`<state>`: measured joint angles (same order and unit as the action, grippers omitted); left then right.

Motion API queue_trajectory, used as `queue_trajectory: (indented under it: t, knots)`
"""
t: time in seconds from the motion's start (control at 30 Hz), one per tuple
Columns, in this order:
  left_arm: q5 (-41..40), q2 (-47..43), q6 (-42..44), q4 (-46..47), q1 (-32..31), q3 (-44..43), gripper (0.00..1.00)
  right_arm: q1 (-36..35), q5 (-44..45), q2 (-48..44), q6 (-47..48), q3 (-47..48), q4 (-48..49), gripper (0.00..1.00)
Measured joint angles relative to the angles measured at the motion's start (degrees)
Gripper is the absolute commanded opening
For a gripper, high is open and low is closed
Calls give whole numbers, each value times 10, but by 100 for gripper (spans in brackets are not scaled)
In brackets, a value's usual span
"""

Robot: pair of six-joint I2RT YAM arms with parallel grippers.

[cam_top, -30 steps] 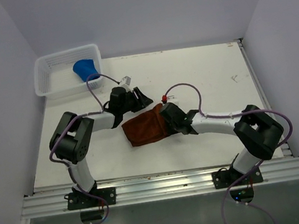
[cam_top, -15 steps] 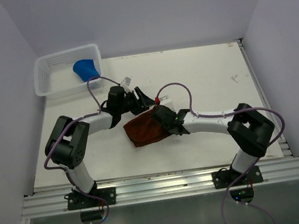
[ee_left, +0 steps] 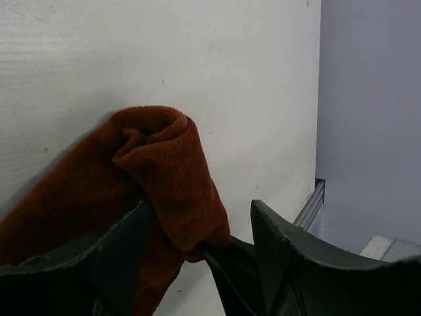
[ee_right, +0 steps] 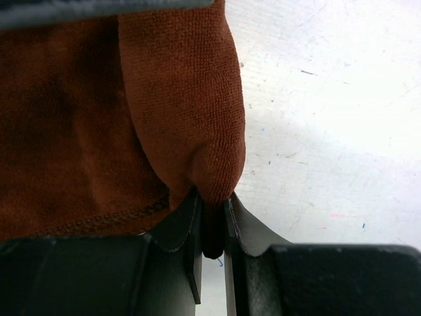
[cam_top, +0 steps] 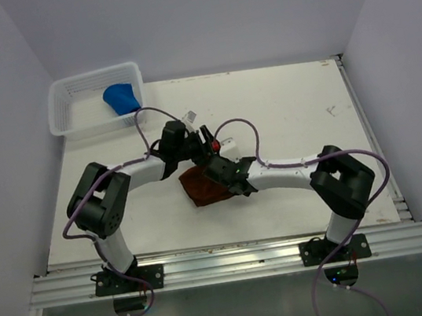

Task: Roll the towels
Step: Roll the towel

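Observation:
A brown towel (cam_top: 200,188) lies partly rolled on the white table, left of centre. My right gripper (cam_top: 221,174) is shut on the towel's folded-over edge; in the right wrist view the cloth (ee_right: 177,99) is pinched between the two close fingers (ee_right: 212,204). My left gripper (cam_top: 202,139) sits at the towel's far edge with its jaws wide apart. In the left wrist view the rolled end of the towel (ee_left: 164,164) hangs between its fingers (ee_left: 200,210). A rolled blue towel (cam_top: 121,97) lies in the white basket (cam_top: 70,119).
The basket stands at the table's far left corner. Both arms and their cables cross close together over the table's middle. An aluminium rail (cam_top: 227,263) runs along the near edge. Walls close in on the left, back and right.
My right gripper has barely moved and still holds the towel's edge; the towel looks somewhat narrower, mostly because the arms hide it. My left gripper shifted slightly right, toward the right gripper.

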<state>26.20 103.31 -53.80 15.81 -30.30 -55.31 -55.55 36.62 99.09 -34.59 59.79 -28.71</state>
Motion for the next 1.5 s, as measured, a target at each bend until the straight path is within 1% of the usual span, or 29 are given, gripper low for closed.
queue_trajectory:
  t: [0.2,0.33,0.53,0.63,0.67,0.77,0.83,0.87,0.93,0.97,1.03,1.07,1.13,1.17,1.23,1.27,1.33,1.37,1.43,1.5]
  knots:
    - [-16,25,23,-38,-5,-27,64,-30,43,27,-3,28,-26,0]
    - [-36,29,40,-55,-9,-33,61,-47,54,37,-3,38,-30,0]
    - [-49,29,49,-64,-10,-33,51,-52,63,37,-3,34,-25,0]
    - [-57,30,54,-67,-10,-33,40,-53,66,37,-3,29,-20,0]
    - [-59,31,56,-68,-10,-33,34,-54,69,37,-3,28,-19,0]
    - [-63,39,65,-70,-10,-33,25,-56,73,37,-3,25,-14,0]
    - [-68,44,69,-73,-10,-33,23,-57,75,37,-3,25,-11,0]
    - [-70,47,71,-74,-10,-33,19,-59,76,37,-2,25,-10,0]
    - [-72,49,74,-75,-10,-33,13,-62,79,37,0,24,-8,1]
    - [-73,49,75,-75,-10,-33,7,-63,79,37,0,24,-7,8]
    - [-74,49,77,-73,-10,-32,2,-67,82,37,1,23,-3,15]
    - [-74,49,78,-68,-10,-30,0,-68,83,37,1,21,0,25]
    - [-74,49,79,-49,-10,-16,0,-71,84,31,2,11,10,31]
    - [-73,49,79,-40,-10,-9,0,-72,80,22,2,0,19,40]
    - [-73,49,78,-15,-9,10,0,-72,70,-8,5,-25,31,47]
    - [-73,49,78,-2,-8,18,0,-73,61,-28,10,-37,33,53]
    - [-71,49,78,30,-8,34,0,-73,43,-68,20,-55,41,56]
    - [-71,49,77,47,-7,43,0,-74,31,-88,24,-63,46,61]
    - [-71,49,76,75,-6,58,0,-74,8,-130,31,-82,65,66]
    - [-70,49,75,101,-6,71,0,-72,-16,-169,32,-100,82,66]
